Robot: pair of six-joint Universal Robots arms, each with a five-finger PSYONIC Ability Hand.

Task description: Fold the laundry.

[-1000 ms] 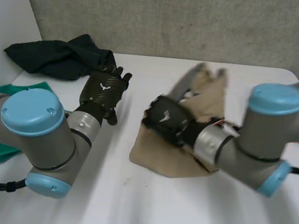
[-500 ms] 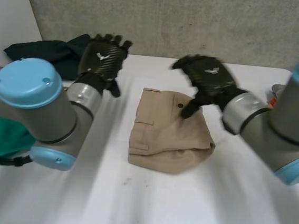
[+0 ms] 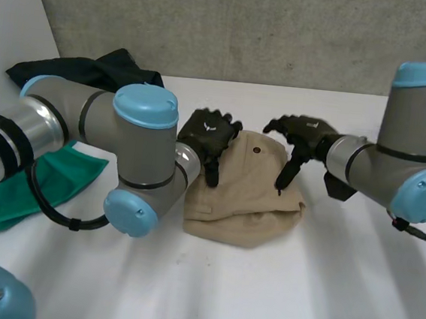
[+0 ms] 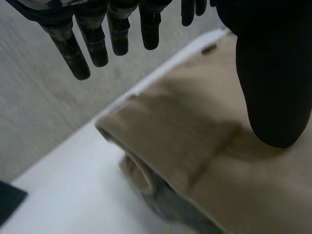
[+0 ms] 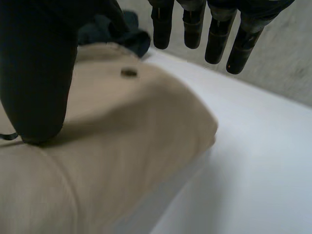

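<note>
Left wrist view: the fingers (image 4: 73, 48) of the left hand (image 3: 209, 133) are straight and spread, gripping nothing; its thumb rests on the shorts (image 3: 243, 200). The right hand (image 3: 306, 132) is alike, thumb on the shorts. In the head view the shorts lie folded on the table (image 3: 321, 290) at the frame's centre. They look soft, light and limp; I would pinch a folded edge. I count one pair of shorts, one dark cloth (image 3: 85, 79) upper left, one green cloth (image 3: 21, 194) left.

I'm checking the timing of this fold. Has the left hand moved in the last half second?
Yes. The left hand has left the dark cloth and come right, onto the tan shorts' left edge.
</note>
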